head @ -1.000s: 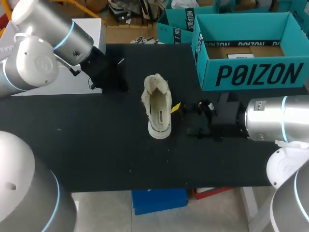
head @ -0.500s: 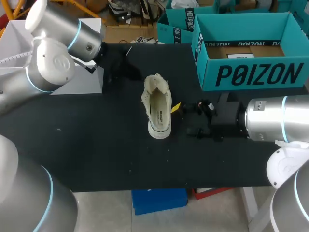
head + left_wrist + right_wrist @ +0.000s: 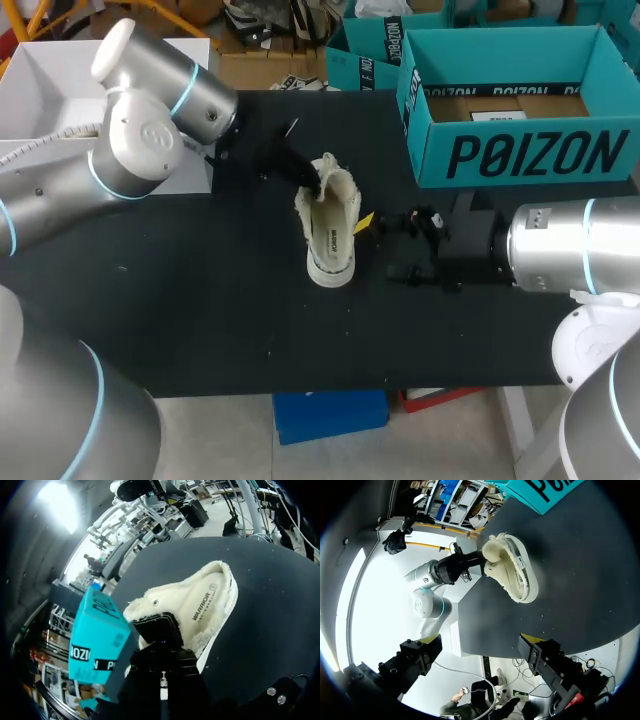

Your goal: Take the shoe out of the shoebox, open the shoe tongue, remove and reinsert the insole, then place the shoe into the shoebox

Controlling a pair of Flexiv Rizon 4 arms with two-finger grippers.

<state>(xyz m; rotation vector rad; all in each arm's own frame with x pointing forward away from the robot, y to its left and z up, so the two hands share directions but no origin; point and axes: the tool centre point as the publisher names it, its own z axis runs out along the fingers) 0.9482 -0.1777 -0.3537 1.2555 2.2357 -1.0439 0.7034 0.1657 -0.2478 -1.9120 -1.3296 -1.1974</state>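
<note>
A cream fleece-lined shoe (image 3: 330,232) lies on the black table (image 3: 200,300), opening up, with its insole (image 3: 204,605) showing inside. My left gripper (image 3: 313,183) is shut, its tip against the fleece rim at the shoe's far end (image 3: 150,602); I cannot tell whether it pinches any fleece. My right gripper (image 3: 385,248) stands open just right of the shoe, not touching it; in the right wrist view the gripper (image 3: 482,647) is well short of the shoe (image 3: 512,572). The open teal shoebox (image 3: 520,110) stands at the back right.
A second teal box (image 3: 365,50) sits behind the shoebox's left side. A white box (image 3: 60,80) stands at the table's back left, under my left arm (image 3: 150,130). The table's front edge runs well below the shoe.
My left arm has swung right from near the white box until its shut gripper reached the shoe's far end. The shoe and my right arm have stayed put.
</note>
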